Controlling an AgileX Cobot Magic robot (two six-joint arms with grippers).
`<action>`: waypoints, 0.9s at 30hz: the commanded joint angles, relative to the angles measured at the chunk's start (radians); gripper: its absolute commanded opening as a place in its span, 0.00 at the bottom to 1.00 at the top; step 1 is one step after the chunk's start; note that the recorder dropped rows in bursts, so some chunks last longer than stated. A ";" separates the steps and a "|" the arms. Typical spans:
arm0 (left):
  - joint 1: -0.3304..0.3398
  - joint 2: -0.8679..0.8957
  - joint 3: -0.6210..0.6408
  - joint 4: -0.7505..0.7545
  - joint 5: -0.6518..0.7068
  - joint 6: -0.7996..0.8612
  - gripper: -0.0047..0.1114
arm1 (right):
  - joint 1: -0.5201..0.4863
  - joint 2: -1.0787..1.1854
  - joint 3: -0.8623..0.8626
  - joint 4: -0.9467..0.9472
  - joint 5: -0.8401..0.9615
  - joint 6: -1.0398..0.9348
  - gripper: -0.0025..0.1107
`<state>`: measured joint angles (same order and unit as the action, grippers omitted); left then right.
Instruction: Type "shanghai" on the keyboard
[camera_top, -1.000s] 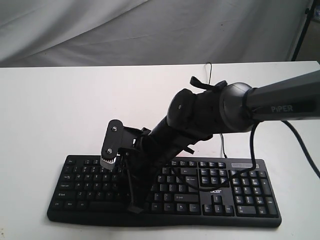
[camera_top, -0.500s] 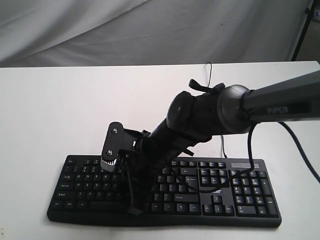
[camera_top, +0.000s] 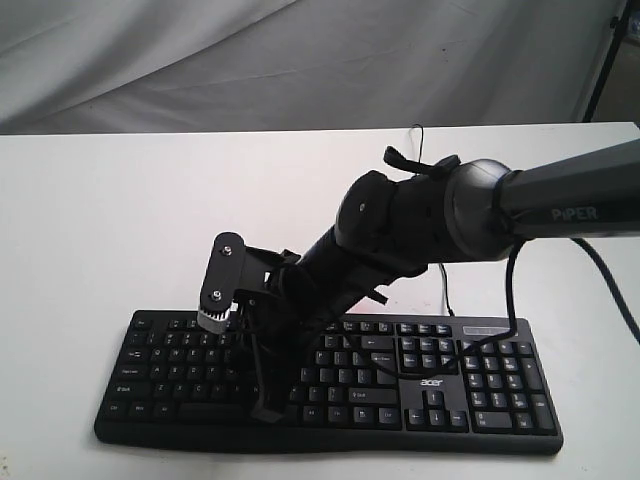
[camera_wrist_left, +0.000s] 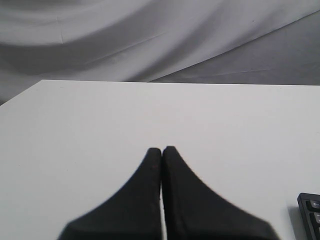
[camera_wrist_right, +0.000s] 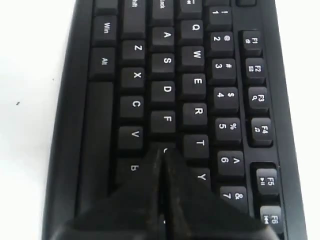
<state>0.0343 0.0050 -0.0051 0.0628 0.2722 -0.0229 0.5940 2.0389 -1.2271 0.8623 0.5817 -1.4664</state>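
The black keyboard lies along the near edge of the white table, its white acer logo facing me. My right gripper reaches across from the right and hangs over the keyboard's left half. In the right wrist view the keyboard fills the picture and the right gripper is shut, empty, with its tips in front of the G key between F, T and B. Contact with a key cannot be told. My left gripper is shut and empty above bare table, a keyboard corner at the picture's edge.
A thin black cable loops on the table behind the keyboard. The right arm's own cable hangs at the right. A grey cloth backdrop closes the far side, with a dark stand leg at the upper right.
The right arm and its shut gripper have shifted slightly to the left and a little upward over the keyboard. The keyboard has not moved.
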 joint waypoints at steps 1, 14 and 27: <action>-0.004 -0.005 0.005 -0.001 -0.006 -0.001 0.05 | 0.015 -0.009 0.004 0.051 -0.032 -0.032 0.02; -0.004 -0.005 0.005 -0.001 -0.006 -0.001 0.05 | 0.110 -0.007 -0.110 0.054 -0.048 0.034 0.02; -0.004 -0.005 0.005 -0.001 -0.006 -0.001 0.05 | 0.194 0.145 -0.352 -0.221 -0.030 0.370 0.02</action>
<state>0.0343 0.0050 -0.0051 0.0628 0.2722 -0.0229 0.7786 2.1580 -1.5322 0.6895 0.5373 -1.1478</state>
